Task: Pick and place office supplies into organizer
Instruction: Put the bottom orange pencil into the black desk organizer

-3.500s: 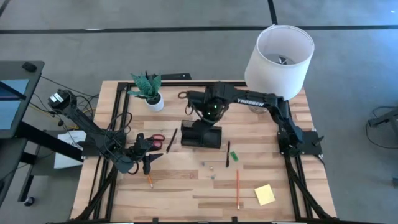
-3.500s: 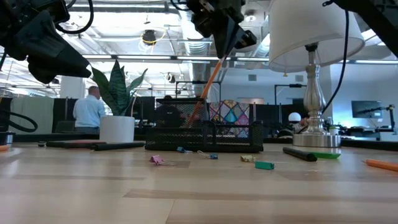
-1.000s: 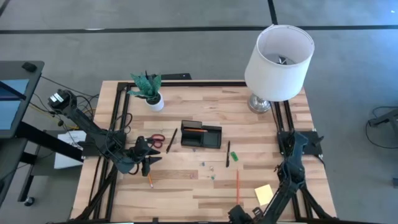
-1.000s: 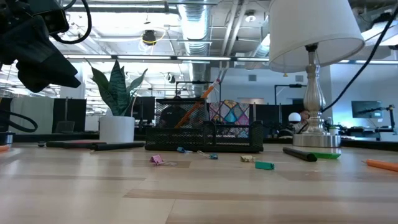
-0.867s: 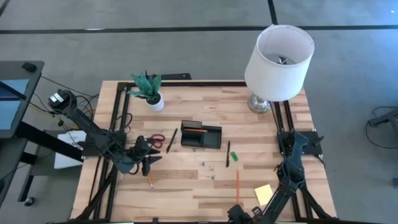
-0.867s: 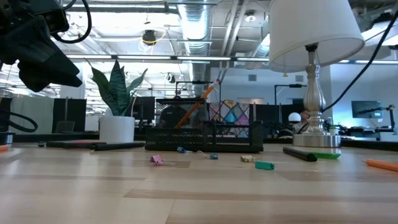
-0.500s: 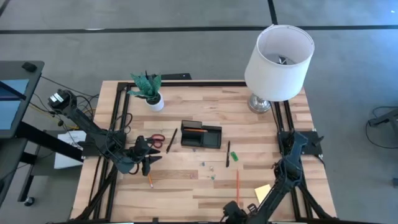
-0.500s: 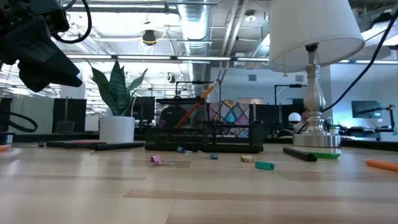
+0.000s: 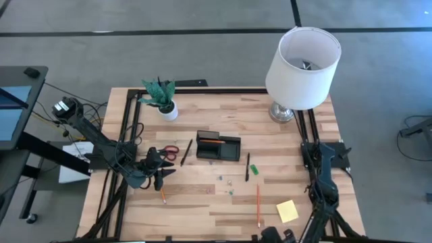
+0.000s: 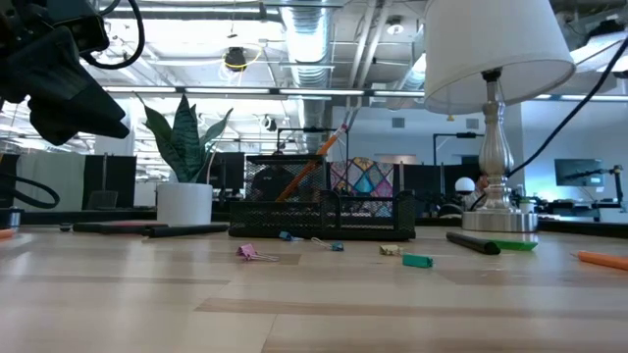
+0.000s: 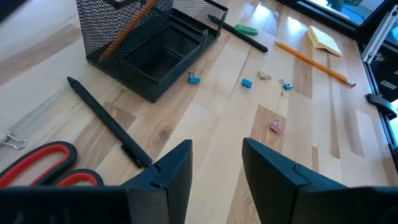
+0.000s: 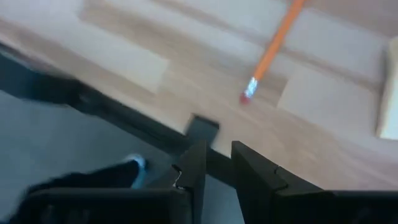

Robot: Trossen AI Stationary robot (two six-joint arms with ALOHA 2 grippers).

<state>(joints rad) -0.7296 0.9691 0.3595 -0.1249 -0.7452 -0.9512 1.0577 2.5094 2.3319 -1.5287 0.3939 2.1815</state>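
Left gripper [image 11: 216, 163]: fingers apart, holding nothing, above bare wood near the red-handled scissors [image 11: 43, 168]. Right gripper [image 12: 214, 163]: fingers narrowly apart, empty, at the table edge near an orange pencil [image 12: 273, 50]. Organizer [image 11: 146, 46]: black wire mesh, rectangular.

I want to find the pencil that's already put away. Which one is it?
Start at the big white lamp, then look toward the table's middle for the black mesh organizer. The orange pencil leans inside it, poking above the rim; the other two pencils lie flat on the wood.

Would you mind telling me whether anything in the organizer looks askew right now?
Yes: the orange pencil leans diagonally in the black mesh organizer, its upper end poking above the rim rather than lying flat. Nothing looks spilled or damaged.
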